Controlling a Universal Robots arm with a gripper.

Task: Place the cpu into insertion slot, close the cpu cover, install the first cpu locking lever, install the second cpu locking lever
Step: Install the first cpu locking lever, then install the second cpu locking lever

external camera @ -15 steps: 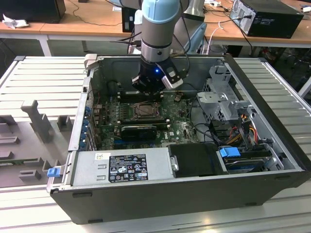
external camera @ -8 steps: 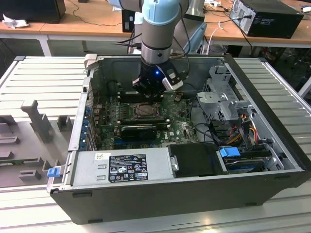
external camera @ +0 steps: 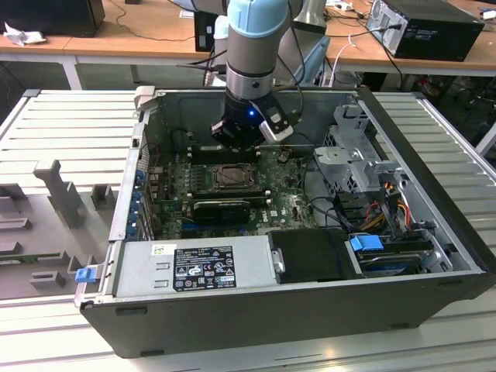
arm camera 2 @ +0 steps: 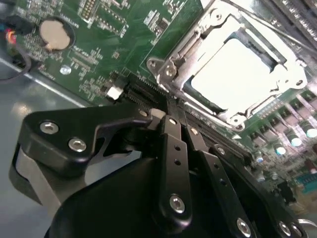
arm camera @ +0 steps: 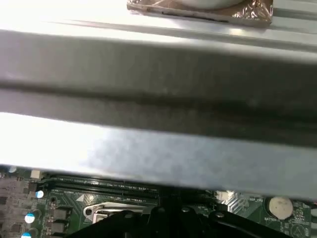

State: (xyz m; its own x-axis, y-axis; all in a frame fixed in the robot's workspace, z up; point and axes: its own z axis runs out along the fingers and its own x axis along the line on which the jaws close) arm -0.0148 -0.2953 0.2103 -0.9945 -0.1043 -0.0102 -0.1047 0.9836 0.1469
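In the open computer case, my gripper (external camera: 242,139) hangs over the motherboard (external camera: 287,203), just behind the insertion slot (external camera: 232,177). In the second wrist view the two black fingers (arm camera 2: 172,148) meet at their tips, shut, with nothing seen between them. The gripper (arm camera 2: 167,117) sits over long black slots beside a corner of the socket. The cpu (arm camera 2: 233,74) lies in the socket as a pale square face. The silver cpu cover (arm camera 2: 195,49) lies flat around it. A corner of the socket frame (arm camera: 101,213) shows in the first wrist view.
A grey case wall (arm camera: 158,99) stands close behind the gripper. A coin battery (arm camera 2: 54,33) sits on the board near the socket. The power supply (external camera: 194,267) lies along the case front, with a drive cage (external camera: 356,155) and cables at the exterior view's right.
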